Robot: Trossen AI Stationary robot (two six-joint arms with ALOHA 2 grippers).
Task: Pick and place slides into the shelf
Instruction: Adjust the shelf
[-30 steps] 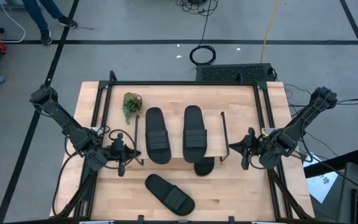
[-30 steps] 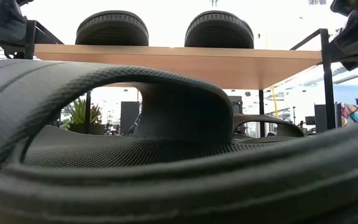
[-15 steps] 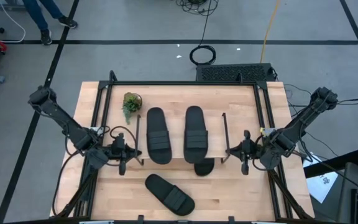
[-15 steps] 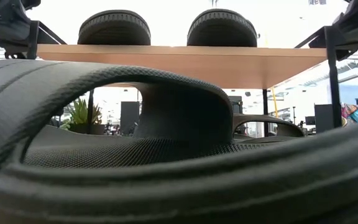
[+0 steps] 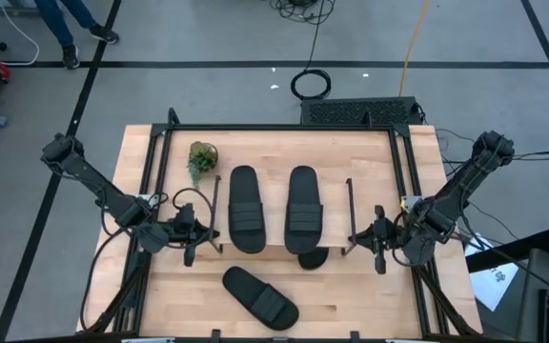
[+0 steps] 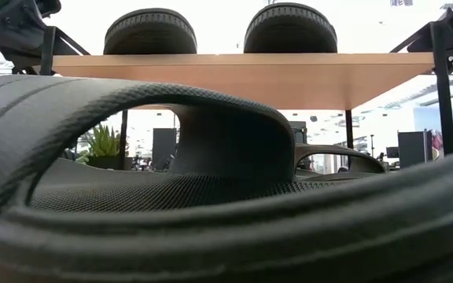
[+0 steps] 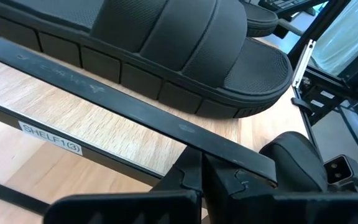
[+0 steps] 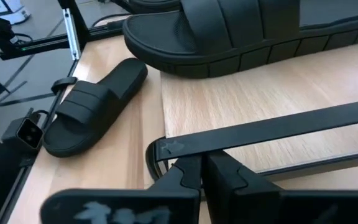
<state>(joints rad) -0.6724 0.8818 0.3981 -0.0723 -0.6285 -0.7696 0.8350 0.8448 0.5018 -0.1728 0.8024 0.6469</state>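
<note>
Shelf (image 5: 273,234): side label "SHELF1(3)" (image 7: 51,144). Left gripper (image 5: 194,240) and right gripper (image 5: 374,243) each shut against a wire side frame. Two slides (image 5: 246,208) on top, one beneath, one (image 5: 259,297) on table (image 5: 370,295).

Slide (image 7: 166,50) on shelf (image 7: 73,118) plank; jaws shut against shelf's frame bar.

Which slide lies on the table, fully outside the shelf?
The slide lying diagonally at the table's front edge; two sit on the shelf top, one hides underneath.

White label "SHELF1(3)" (image 7: 50,142) on the shelf (image 7: 135,112) black frame bar
</note>
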